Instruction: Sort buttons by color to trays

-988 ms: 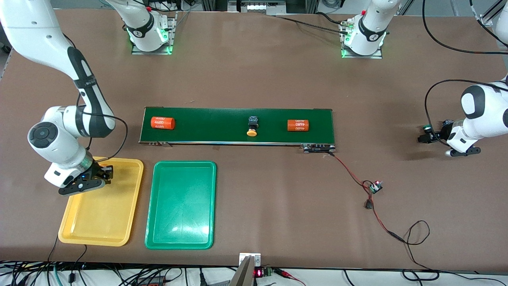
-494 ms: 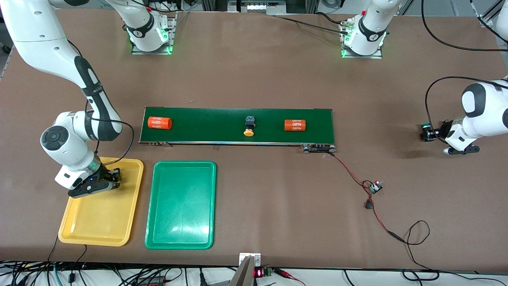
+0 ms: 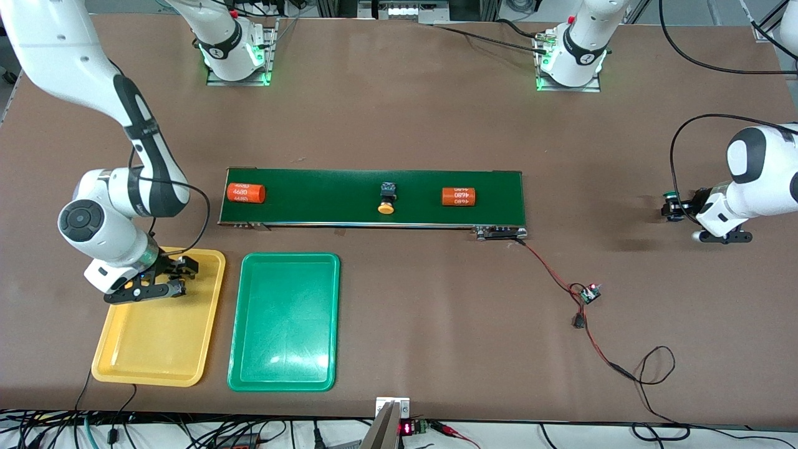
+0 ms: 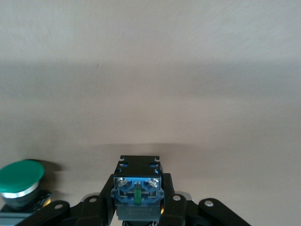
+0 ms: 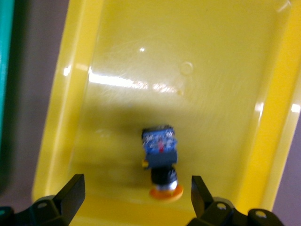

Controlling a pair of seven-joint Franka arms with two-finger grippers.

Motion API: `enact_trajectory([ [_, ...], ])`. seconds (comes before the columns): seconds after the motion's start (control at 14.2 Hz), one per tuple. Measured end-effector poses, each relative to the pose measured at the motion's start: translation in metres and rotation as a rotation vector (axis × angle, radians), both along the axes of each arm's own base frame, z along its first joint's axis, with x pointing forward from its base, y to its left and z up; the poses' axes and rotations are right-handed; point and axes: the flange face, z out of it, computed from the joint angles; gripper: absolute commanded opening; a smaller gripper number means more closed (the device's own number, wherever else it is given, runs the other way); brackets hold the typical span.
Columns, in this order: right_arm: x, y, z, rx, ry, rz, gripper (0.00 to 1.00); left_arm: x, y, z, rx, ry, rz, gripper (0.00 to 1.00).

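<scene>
My right gripper point(image 3: 177, 277) point(image 5: 136, 186) stands open just above the yellow tray point(image 3: 156, 349). A yellow-orange button point(image 5: 160, 157) lies on its side in that tray between the spread fingers, touching neither. The green tray point(image 3: 283, 321) beside it holds nothing. My left gripper point(image 3: 676, 211) point(image 4: 137, 209) is low over the bare table at the left arm's end, shut on a button point(image 4: 137, 186) with a black-blue body; its cap is hidden. A green-capped button point(image 4: 19, 181) sits on the table beside it. Another yellow-orange button point(image 3: 386, 199) lies mid-belt.
The long dark green conveyor belt point(image 3: 324, 212) also carries two orange cylinders point(image 3: 245, 193) point(image 3: 459, 196). From the belt's end nearest the left arm, red-black wires run to a small circuit board point(image 3: 589, 293) and on to the table's front edge.
My right gripper opened and let the yellow-orange button go into the yellow tray. My left gripper closed on a button. The belt's cylinders and button slid toward the right arm's end.
</scene>
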Motion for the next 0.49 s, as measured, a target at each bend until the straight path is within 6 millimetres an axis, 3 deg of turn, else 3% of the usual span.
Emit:
enact_trajectory([
  [0.14, -0.012, 0.026, 0.041, -0.005, 0.069, -0.062, 1.0, 0.009, -0.025, 0.02, 0.033, 0.007, -0.04, 0.0],
  [0.28, -0.03, 0.068, 0.08, 0.047, 0.137, -0.121, 1.0, 0.018, -0.054, 0.034, 0.046, 0.002, -0.066, 0.0],
  [0.35, -0.038, 0.088, 0.096, 0.062, 0.155, -0.143, 1.0, 0.024, -0.072, 0.04, 0.039, -0.007, -0.083, 0.0],
  [0.42, -0.046, 0.108, 0.11, 0.068, 0.161, -0.165, 1.0, 0.032, -0.104, 0.047, 0.037, -0.019, -0.125, 0.0],
  [0.49, -0.049, 0.118, 0.115, 0.068, 0.163, -0.181, 1.0, 0.036, -0.125, 0.051, 0.035, -0.025, -0.146, 0.0],
])
